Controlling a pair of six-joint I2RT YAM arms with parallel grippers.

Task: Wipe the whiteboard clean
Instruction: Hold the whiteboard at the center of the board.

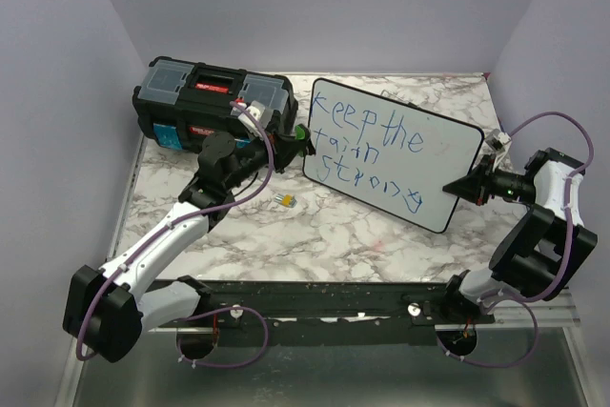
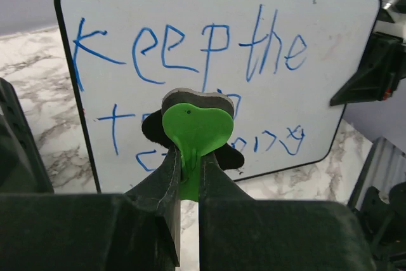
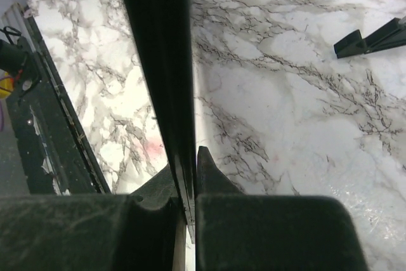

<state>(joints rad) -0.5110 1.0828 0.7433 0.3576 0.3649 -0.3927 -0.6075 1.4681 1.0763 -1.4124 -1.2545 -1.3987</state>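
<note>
The whiteboard [image 1: 400, 154] is held tilted up off the table, with blue handwritten lettering across it. My right gripper [image 1: 467, 185] is shut on its right rim; in the right wrist view the board shows edge-on [image 3: 158, 61] between the jaws [image 3: 189, 176]. My left gripper [image 1: 291, 145] is shut on a green heart-shaped eraser [image 2: 193, 130] with a black felt pad, close to the board's left side. In the left wrist view the eraser covers the middle lettering of the whiteboard [image 2: 317, 93], and my left gripper [image 2: 189, 172] pinches its green stem.
A black toolbox [image 1: 205, 97] with red labels stands at the back left, behind my left arm. A small yellow and grey object [image 1: 284, 201] lies on the marble table in front of the board. A black rail [image 1: 324, 297] runs along the near edge.
</note>
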